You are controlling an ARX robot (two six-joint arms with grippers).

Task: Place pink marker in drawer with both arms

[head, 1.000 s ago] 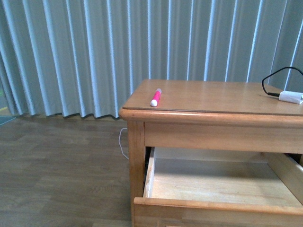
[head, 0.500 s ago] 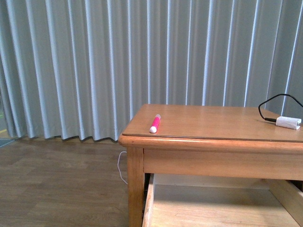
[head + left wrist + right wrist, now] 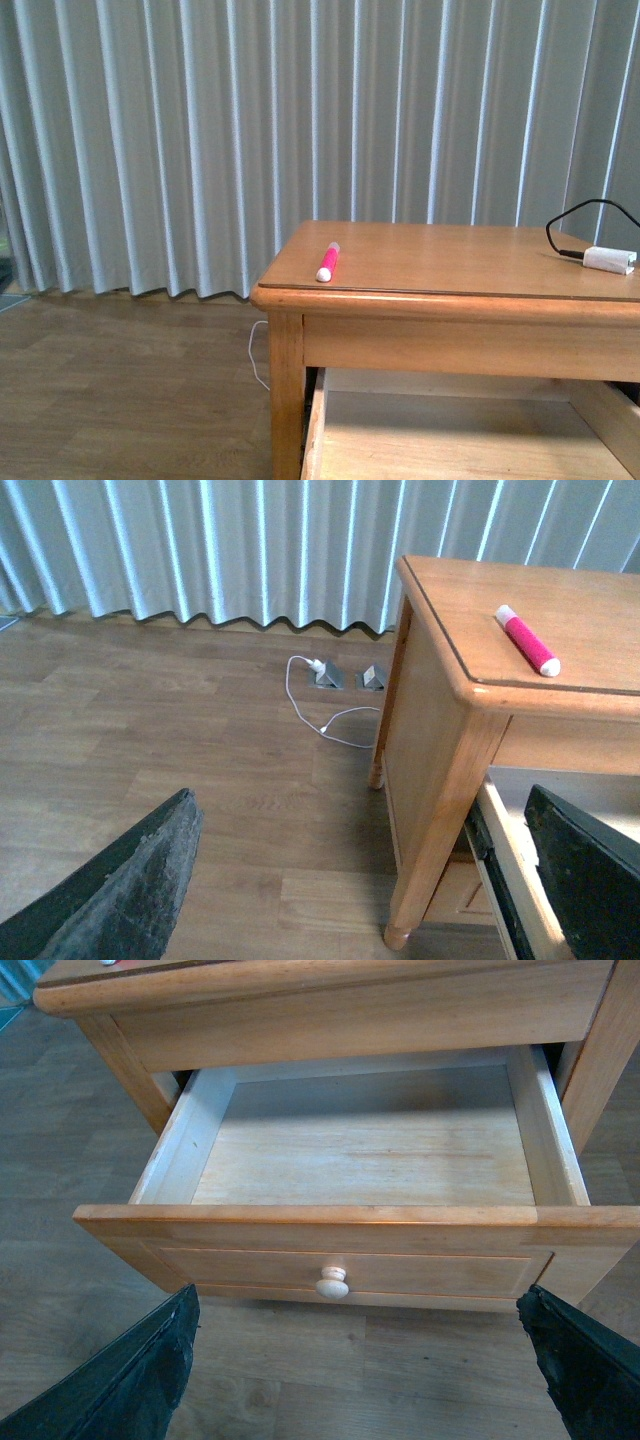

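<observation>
Lying near the corner of the honey-brown wooden counter (image 3: 450, 250), the short pink marker (image 3: 327, 261) is waiting. The wide wooden drawer (image 3: 350, 1215) below is sitting open for it. The black left pincer (image 3: 360, 800) and right pincer (image 3: 357, 1298) are gaping wide, holding nothing.

Honey-brown wooden drawer (image 3: 560, 1215) pulled open beneath the surface (image 3: 330, 1005), round pale knob (image 3: 332, 1282) on its front, right hand (image 3: 357, 1360) with black fingers (image 3: 130, 1380) spread wide, plank floor (image 3: 60, 1160) below.

Right wrist camera high, angled onto drawer (image 3: 400, 1215)
</observation>
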